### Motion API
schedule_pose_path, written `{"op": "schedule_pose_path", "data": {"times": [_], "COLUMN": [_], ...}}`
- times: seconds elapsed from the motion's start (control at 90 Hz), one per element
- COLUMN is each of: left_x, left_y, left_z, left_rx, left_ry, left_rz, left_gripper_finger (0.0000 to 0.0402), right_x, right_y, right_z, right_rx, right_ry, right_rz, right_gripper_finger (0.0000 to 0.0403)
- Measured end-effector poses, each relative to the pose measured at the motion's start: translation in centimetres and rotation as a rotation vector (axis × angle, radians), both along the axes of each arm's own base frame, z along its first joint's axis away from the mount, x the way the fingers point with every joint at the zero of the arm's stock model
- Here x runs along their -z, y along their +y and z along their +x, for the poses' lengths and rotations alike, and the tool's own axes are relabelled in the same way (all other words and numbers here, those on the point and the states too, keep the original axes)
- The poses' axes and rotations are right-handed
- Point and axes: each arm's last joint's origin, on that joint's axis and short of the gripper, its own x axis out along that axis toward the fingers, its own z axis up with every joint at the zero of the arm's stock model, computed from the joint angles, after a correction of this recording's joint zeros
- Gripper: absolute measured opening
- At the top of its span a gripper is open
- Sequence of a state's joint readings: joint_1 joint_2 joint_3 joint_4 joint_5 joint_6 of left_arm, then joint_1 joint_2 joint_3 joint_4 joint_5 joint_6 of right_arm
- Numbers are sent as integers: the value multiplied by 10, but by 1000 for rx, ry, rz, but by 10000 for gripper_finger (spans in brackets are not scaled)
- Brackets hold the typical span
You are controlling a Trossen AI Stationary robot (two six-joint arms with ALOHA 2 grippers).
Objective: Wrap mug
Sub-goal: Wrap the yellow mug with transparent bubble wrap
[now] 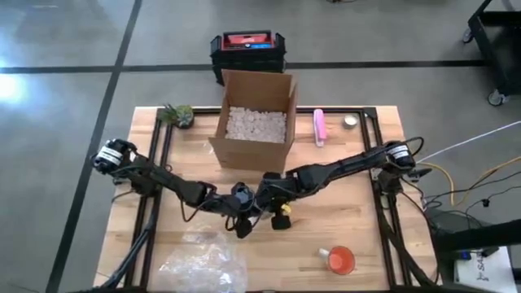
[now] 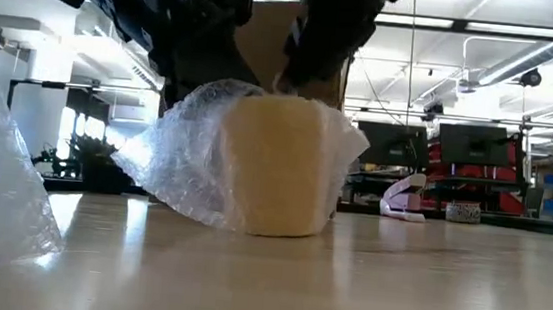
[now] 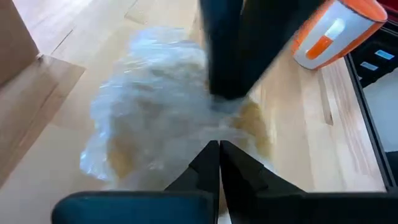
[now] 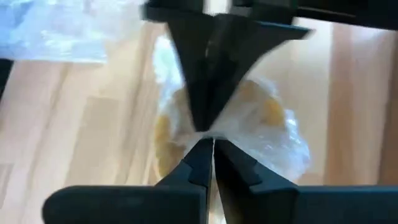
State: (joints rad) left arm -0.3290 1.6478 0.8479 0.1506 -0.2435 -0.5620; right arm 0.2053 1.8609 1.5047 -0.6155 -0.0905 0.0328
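Just in front of the cardboard box [image 1: 254, 118], the yellow mug [image 2: 278, 165] stands on the table [image 1: 358, 220], swathed in bubble wrap [image 2: 181, 162]. Both the left gripper [image 3: 218, 149] and the right gripper [image 4: 208, 144] meet above it (fingers pinched together on the wrap).

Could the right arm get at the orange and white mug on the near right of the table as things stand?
Probably not right away: the right end effector is shut on the bubble wrap around the mug. Bare table surrounds the orange and white mug.
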Motion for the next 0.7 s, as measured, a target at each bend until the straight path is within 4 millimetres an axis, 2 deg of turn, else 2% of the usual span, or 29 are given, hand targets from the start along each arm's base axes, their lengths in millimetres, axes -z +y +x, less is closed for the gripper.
{"op": "schedule_pose_path", "data": {"times": [0.078,0.433,0.7], "left_x": [0,-1,-25], "left_y": [0,0,0], "left_z": [0,1,-8], "left_rx": [0,-11,42], "left_ry": [0,-23,5], "left_rz": [3,-6,-20], "left_gripper_finger": [0,0,0], "right_x": [3,42,46], "right_y": [3,6,5], "right_z": [2,12,13], "right_rx": [-11,-32,-15], "right_ry": [-12,58,66], "right_rz": [5,-13,-21], "right_gripper_finger": [2,2,2]}}
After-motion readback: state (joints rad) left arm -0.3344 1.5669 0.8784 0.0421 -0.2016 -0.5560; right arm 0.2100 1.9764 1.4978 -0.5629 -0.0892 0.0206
